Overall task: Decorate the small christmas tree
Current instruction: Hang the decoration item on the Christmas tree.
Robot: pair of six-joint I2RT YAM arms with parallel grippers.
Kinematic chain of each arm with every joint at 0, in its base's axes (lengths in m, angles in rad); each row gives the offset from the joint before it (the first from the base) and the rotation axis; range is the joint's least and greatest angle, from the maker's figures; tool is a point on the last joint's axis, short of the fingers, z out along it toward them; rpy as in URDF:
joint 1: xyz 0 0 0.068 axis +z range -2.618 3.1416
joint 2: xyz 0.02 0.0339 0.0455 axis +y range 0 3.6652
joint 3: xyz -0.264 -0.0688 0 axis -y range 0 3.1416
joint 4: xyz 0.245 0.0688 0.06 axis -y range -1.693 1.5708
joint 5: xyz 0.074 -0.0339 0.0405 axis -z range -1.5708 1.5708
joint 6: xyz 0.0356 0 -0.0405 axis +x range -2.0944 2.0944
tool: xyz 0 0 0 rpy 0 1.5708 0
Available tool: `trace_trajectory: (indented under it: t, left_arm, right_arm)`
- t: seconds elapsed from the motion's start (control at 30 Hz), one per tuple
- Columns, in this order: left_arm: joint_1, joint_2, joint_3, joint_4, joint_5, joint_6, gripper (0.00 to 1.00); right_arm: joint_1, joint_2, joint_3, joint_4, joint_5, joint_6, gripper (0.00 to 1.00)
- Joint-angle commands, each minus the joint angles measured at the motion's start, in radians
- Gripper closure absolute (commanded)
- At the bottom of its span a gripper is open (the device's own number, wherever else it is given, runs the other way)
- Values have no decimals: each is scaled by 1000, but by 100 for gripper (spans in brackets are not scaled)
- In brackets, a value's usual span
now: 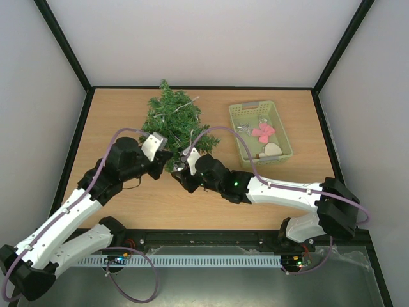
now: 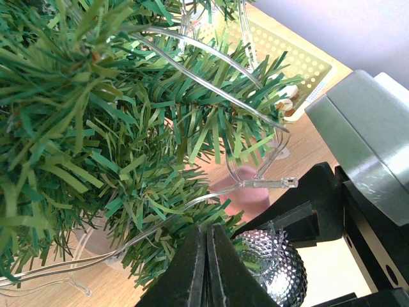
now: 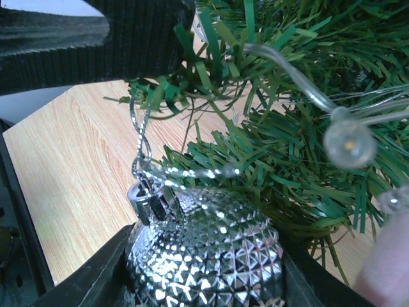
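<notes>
While the small christmas tree sits at the back middle of the wooden table, a clear light string runs through its green needles; the right gripper pinches a shiny silver bauble against the low branches; the left gripper is just beside it, fingers pressed together; a pale green basket stands near, to the right.
</notes>
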Motion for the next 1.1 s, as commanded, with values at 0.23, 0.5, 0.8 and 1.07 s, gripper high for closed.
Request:
trace_trajectory:
  t: [0.23,0.5,0.8,1.07]
  left_arm:
    - [2,-37,-12,6,18,40,98]
    - [2,-30,-22,21,16,54,97]
    - [2,-31,-27,38,13,62,97]
    - [3,-33,-31,43,11,70,96]
  right_arm:
    - [4,12,41,-8,24,8,60]
    - [4,15,43,-17,32,16,60]
    - [3,23,44,-36,43,20,57]
    - [3,-2,63,-63,34,36,43]
